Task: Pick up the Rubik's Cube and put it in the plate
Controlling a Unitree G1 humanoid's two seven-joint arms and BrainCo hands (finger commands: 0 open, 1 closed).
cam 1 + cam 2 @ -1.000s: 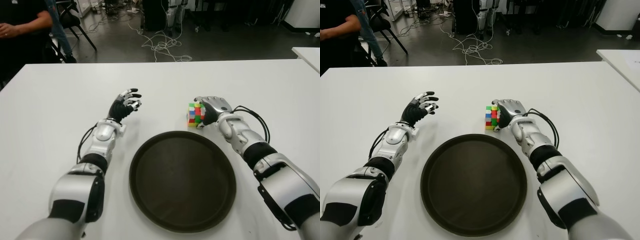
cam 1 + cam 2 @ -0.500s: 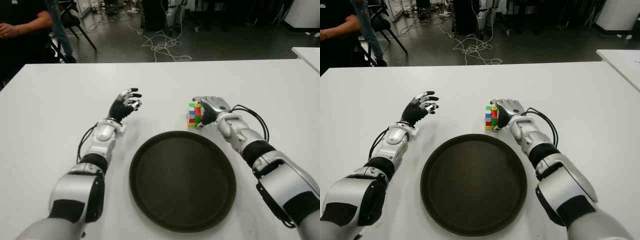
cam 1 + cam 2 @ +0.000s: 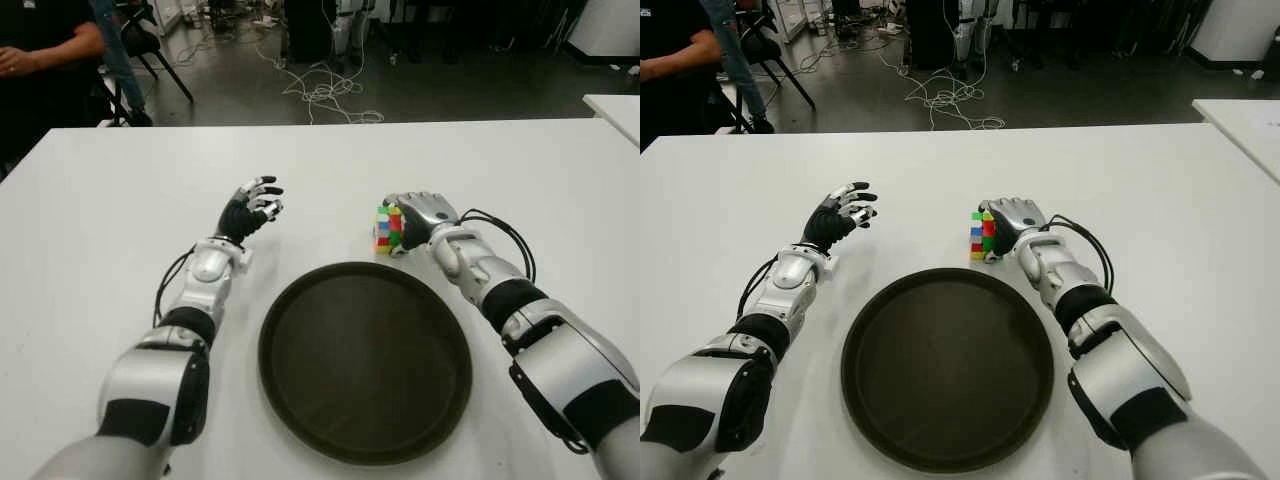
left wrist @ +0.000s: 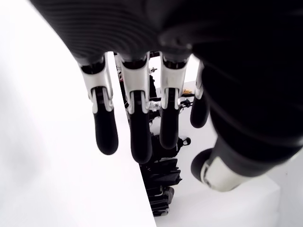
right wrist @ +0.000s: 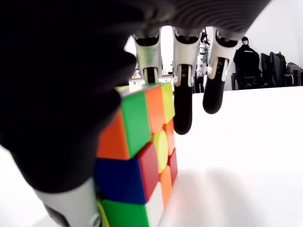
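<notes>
The desk (image 3: 90,220) is showing a smooth, matt white top. The plate (image 3: 300,390) is looking dark and faintly glossy. The Rubik's Cube (image 3: 386,229) is gleaming as glossy plastic, the right robot hand (image 3: 420,215) as silvery plastic.

right hand (image 5: 142,71): fingers (image 5: 182,109) extended over cube, not closed | Rubik's Cube (image 5: 137,156): on white table (image 5: 246,161), beside thumb | dark bags at 2 o'clock, far edge

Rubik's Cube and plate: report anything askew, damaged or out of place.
Nothing stands out. The Rubik's Cube sits flat on the table just beyond the empty plate, right hand against it, fingers not closed. Left hand shows left of the plate.
</notes>
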